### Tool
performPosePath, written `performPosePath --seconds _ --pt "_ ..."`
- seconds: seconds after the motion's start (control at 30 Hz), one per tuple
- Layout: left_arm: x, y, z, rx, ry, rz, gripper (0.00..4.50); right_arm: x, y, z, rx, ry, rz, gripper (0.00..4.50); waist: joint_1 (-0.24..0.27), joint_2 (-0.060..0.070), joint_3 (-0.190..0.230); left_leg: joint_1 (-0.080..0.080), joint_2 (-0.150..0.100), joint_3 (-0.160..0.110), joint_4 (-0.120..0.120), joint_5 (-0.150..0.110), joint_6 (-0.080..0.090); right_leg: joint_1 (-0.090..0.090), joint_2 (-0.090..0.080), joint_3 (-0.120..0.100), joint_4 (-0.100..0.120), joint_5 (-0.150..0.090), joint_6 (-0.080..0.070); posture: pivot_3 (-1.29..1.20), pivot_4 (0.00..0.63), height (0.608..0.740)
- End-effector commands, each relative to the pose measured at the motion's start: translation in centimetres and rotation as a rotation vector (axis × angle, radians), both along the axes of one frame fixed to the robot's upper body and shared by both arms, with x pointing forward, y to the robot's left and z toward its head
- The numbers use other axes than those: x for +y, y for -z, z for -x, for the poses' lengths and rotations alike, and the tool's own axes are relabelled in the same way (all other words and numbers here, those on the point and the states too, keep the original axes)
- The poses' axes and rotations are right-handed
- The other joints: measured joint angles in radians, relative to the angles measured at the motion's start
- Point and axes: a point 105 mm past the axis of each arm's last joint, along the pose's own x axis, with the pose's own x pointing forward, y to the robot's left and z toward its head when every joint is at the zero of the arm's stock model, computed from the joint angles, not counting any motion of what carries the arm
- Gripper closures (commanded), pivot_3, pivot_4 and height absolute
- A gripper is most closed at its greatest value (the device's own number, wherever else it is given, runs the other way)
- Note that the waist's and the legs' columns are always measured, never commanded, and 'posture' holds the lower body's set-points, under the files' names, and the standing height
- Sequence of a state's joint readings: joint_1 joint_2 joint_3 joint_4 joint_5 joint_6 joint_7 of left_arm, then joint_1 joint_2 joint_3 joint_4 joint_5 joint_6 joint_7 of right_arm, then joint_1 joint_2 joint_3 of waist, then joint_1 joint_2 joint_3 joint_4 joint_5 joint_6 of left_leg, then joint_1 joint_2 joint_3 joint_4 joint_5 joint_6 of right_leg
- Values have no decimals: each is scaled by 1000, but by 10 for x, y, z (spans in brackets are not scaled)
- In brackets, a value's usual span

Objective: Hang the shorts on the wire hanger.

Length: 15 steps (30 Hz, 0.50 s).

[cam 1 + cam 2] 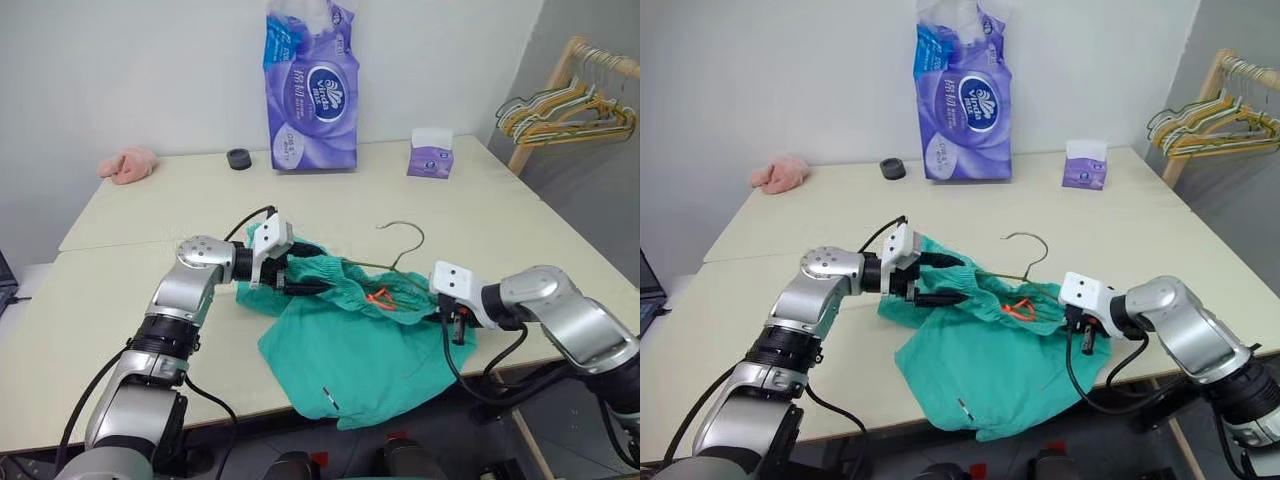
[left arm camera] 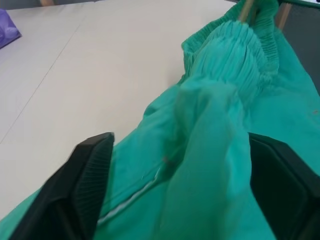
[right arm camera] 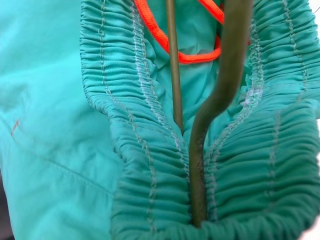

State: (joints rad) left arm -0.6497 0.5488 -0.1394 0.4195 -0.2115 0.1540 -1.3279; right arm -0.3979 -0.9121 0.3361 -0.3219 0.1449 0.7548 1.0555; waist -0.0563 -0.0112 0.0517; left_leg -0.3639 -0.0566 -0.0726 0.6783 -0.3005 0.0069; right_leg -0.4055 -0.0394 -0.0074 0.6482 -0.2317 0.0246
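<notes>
**Shorts lying at centre frame, wire threaded through waistband**

The shorts (image 1: 350,340) are lying on the bench (image 1: 120,300) at lower centre, one leg drooping over the near edge. The wire hanger (image 1: 400,245) is running inside the gathered waistband, its hook showing just above the cloth. The left end effector (image 1: 305,278) is standing with fingers apart around bunched fabric. The right end effector (image 1: 452,322) is sitting pinched together on the waistband's right end.

Teal-green shorts (image 1: 350,350) carry an orange drawstring (image 1: 379,296). The wire hanger (image 1: 400,250) is olive-grey, the tabletop (image 1: 120,290) cream.
</notes>
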Motion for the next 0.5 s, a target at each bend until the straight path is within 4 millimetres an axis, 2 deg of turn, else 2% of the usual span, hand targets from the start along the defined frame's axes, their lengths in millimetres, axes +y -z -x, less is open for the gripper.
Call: performPosePath --seconds 0.03,0.27,0.37,0.5 --pt "12 -3 -3 -40 28 -88 305 -3 -15 5 -27 -14 -11 4500 0 0 0 0 0 0 0 0 0 0 0 0 0 0 0 -152 19 740" --pt "4 12 -5 -100 81 -152 305 -4 -18 10 -25 -19 -11 4500 2 0 0 0 0 0 0 0 0 0 0 0 0 0 0 -157 19 740" --pt "-9 15 -7 -109 94 -109 305 -3 -18 11 -22 -19 -12 4500 2 0 0 0 0 0 0 0 0 0 0 0 0 0 0 -163 18 740" --pt "-10 16 -12 -132 83 -110 1158 -4 -18 13 -18 -17 -10 4500 -1 0 0 0 0 0 0 0 0 0 0 0 0 0 0 -171 20 740"
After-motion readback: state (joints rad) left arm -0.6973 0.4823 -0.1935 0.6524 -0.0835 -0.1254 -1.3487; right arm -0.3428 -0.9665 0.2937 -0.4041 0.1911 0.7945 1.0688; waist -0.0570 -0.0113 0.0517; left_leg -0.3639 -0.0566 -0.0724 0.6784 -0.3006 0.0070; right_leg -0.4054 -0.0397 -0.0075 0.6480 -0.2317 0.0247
